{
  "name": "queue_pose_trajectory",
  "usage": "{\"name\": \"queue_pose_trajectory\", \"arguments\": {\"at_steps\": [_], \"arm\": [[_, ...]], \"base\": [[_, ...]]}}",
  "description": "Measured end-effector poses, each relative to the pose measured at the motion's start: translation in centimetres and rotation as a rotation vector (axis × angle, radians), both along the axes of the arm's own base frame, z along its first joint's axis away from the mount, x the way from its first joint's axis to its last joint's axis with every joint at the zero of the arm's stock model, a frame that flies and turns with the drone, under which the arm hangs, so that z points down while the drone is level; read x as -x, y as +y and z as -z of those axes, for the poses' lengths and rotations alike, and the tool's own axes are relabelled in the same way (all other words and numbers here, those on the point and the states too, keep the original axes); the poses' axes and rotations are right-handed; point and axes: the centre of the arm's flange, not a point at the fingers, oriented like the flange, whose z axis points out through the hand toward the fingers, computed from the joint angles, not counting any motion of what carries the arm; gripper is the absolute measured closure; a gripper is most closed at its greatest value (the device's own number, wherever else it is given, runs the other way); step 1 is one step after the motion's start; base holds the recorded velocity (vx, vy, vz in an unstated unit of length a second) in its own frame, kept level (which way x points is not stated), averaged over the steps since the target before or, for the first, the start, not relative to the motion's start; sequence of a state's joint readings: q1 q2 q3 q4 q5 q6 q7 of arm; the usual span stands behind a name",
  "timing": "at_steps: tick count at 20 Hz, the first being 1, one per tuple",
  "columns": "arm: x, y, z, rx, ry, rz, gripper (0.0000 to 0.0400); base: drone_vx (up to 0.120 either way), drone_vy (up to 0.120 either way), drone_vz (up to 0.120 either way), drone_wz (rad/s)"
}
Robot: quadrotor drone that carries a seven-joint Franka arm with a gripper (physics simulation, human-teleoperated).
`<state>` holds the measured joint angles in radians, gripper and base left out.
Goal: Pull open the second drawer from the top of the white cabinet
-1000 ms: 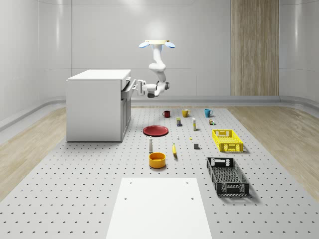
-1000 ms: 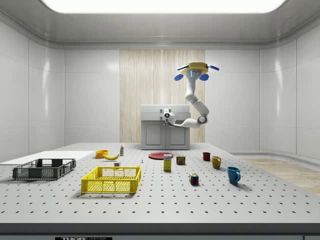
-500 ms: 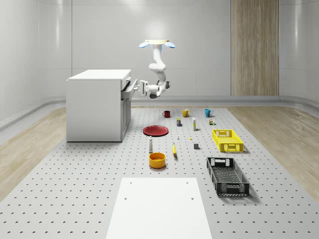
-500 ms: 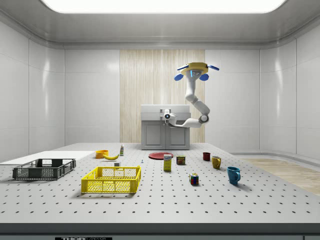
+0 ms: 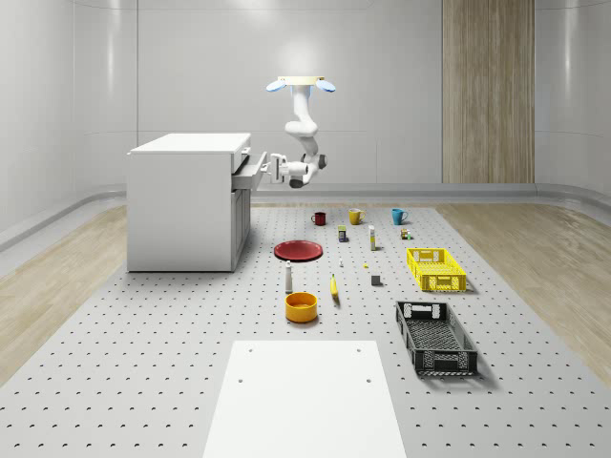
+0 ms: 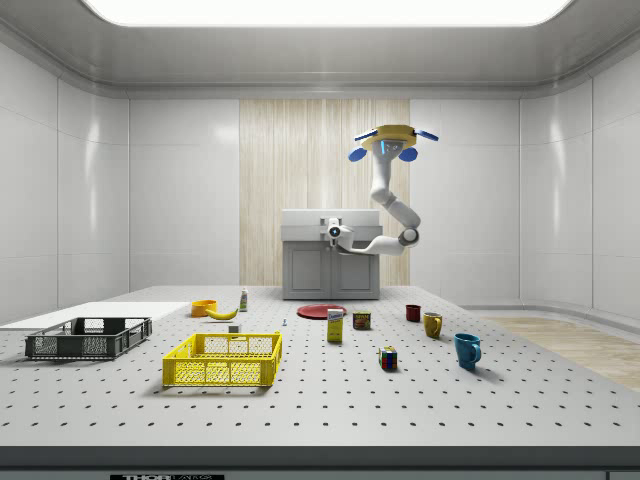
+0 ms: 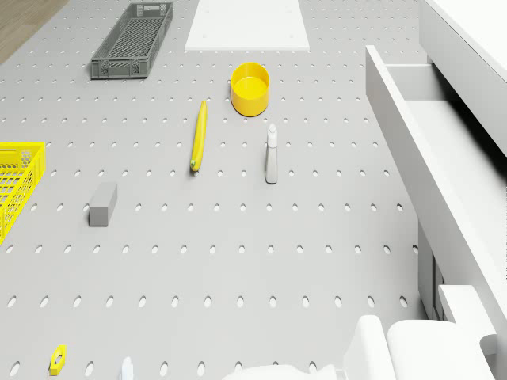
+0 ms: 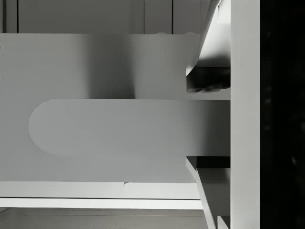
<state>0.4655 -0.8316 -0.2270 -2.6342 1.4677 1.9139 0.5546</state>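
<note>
The white cabinet (image 5: pixel 181 200) stands at the whole-scene view's left. One upper drawer (image 5: pixel 250 166) sticks out of its front; in the drone view this drawer (image 7: pixel 444 158) is an open white tray under the cabinet top. The drone (image 5: pixel 301 84) hovers beside the cabinet front, above the floor. Its arm bends down to the drawer, with the gripper (image 5: pixel 275 164) at the drawer front. In the wrist view the rounded drawer handle (image 8: pixel 109 126) runs between the two fingers (image 8: pixel 207 78), and the gripper (image 8: pixel 190 124) is shut on it. I cannot tell which drawer from the top it is.
On the pegboard floor lie a red plate (image 5: pixel 298 250), a white bottle (image 5: pixel 288 277), a yellow bowl (image 5: pixel 301 306) and a banana (image 5: pixel 334 286). Three mugs (image 5: pixel 354 217) stand farther back. A yellow crate (image 5: pixel 436 269) and a black crate (image 5: pixel 435 337) sit at the right.
The gripper has stayed at about the same height and drawn a little away from the cabinet, and the drawer stands out slightly farther. The drone has held its place.
</note>
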Motion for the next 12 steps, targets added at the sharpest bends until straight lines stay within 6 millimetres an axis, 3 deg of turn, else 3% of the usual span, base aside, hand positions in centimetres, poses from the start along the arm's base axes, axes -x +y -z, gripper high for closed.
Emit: {"name": "queue_pose_trajectory", "arguments": {"at_steps": [1,9,10,12], "arm": [[0.2,-0.4,-0.3,0.015,-0.029,0.000,0.0211],[0.0,-2.2,0.2,0.000,-0.031,0.000,0.0252],[0.2,-2.6,-0.3,0.008,0.003,0.000,0.0206],[-0.1,-3.2,0.4,0.001,-0.040,-0.001,0.0236]], "base": [[0.000,0.000,0.000,0.000],[0.000,0.000,0.000,0.000],[0.000,0.000,0.000,0.000],[0.000,0.000,0.000,0.000]]}}
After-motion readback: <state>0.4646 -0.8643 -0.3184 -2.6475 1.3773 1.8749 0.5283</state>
